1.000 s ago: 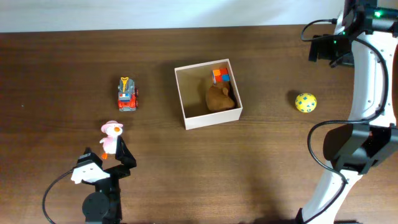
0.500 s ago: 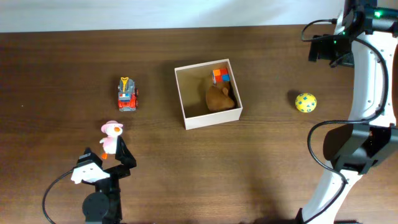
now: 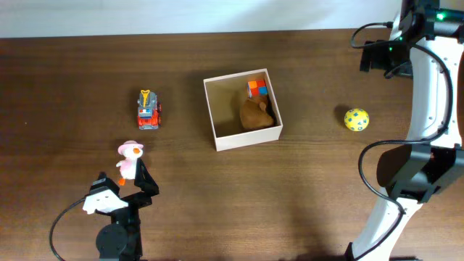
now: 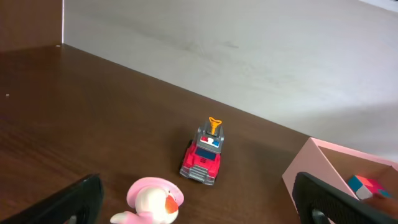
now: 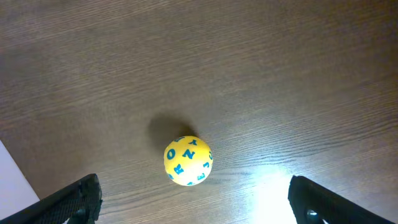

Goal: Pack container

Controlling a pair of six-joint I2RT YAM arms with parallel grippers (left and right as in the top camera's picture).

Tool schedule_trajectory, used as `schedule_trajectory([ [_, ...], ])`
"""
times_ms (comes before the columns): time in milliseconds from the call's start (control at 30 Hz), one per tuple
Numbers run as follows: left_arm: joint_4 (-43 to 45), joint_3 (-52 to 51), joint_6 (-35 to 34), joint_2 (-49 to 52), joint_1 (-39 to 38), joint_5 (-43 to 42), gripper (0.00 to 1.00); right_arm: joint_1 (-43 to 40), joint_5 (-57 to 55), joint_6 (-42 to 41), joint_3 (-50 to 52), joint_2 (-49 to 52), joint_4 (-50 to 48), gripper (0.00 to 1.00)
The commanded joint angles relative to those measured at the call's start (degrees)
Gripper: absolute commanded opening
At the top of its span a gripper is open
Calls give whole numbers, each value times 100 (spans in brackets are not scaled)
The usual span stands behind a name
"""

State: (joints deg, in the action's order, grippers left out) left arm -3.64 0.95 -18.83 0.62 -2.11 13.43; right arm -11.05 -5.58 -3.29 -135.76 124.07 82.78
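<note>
The container (image 3: 211,109), a shallow white-walled box, stands mid-table; a brown plush toy (image 3: 255,114) and a coloured cube (image 3: 257,88) lie inside. Left of it are a red toy truck (image 3: 148,110) and a pink duck (image 3: 129,159). My left gripper (image 3: 125,181) hangs open just in front of the duck. In the left wrist view the duck (image 4: 152,202) sits between the wide-apart fingers of the left gripper (image 4: 199,205), with the truck (image 4: 202,155) and the container's wall (image 4: 311,162) beyond. A yellow lettered ball (image 3: 356,119) lies to the right. My right gripper (image 5: 193,199) is open above the ball (image 5: 188,160).
The right arm (image 3: 424,109) rises along the table's right edge, its wrist near the back right corner. A pale wall (image 4: 249,50) runs behind the table's far edge. Bare brown wood surrounds the toys.
</note>
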Motion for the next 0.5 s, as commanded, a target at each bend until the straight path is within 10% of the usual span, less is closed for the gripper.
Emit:
schedule_trajectory([
  [0,15,-44,92,-28,9,-57,99,9,-92,-83,-129,-37,15,99],
  [467,476,243,92,-26,9,-61,99,15,-92,-83,-129,-37,13,99],
])
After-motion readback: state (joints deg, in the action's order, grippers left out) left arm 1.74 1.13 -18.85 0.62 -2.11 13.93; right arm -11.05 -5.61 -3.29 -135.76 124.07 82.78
